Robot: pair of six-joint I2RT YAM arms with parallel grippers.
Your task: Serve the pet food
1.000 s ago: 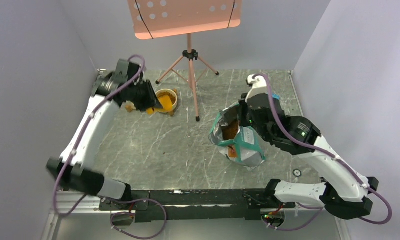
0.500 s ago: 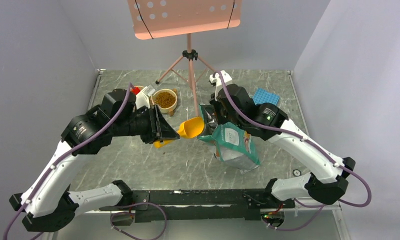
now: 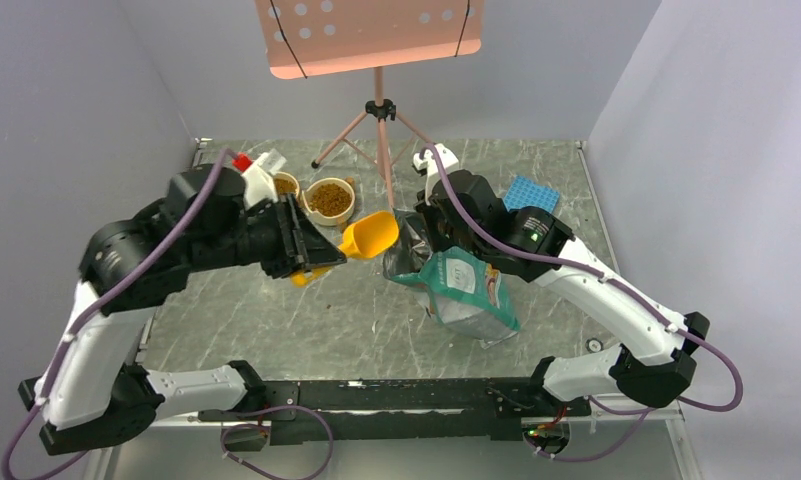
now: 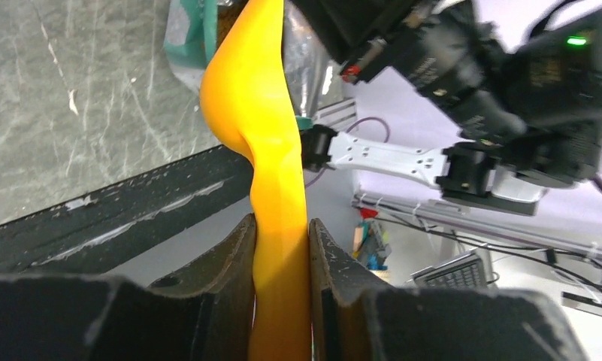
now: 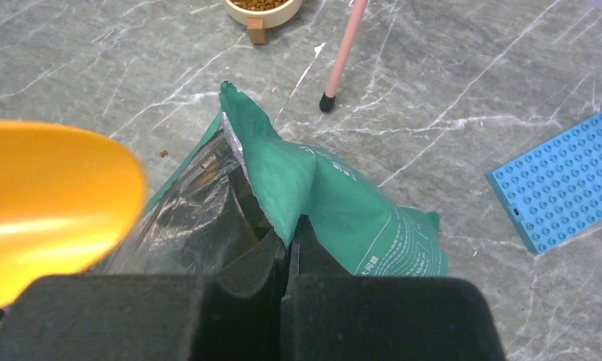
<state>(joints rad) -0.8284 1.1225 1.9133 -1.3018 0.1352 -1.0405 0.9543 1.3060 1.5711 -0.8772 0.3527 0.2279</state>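
Trouble could come at the bag mouth. The left fingers [image 4: 231, 262] pinch the handle of the yellow plastic scoop [image 3: 368, 236], and its cup is just beside the opening of the teal-green foil bag [image 3: 468, 292]. The right fingers [image 5: 249, 267], pressed together, hold this bag by its upper edge. Brown kibble pellets [image 3: 329, 197] that I can see lie in two bowls at the back of the desk [image 3: 376, 315]. If the scoop pushes the soft wall, the bag may fold shut, tip over, or slip from the grip.

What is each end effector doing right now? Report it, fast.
The left end effector: closed on the handle of the yellow scoop.
The right end effector: closed on the rim of the teal-green bag.
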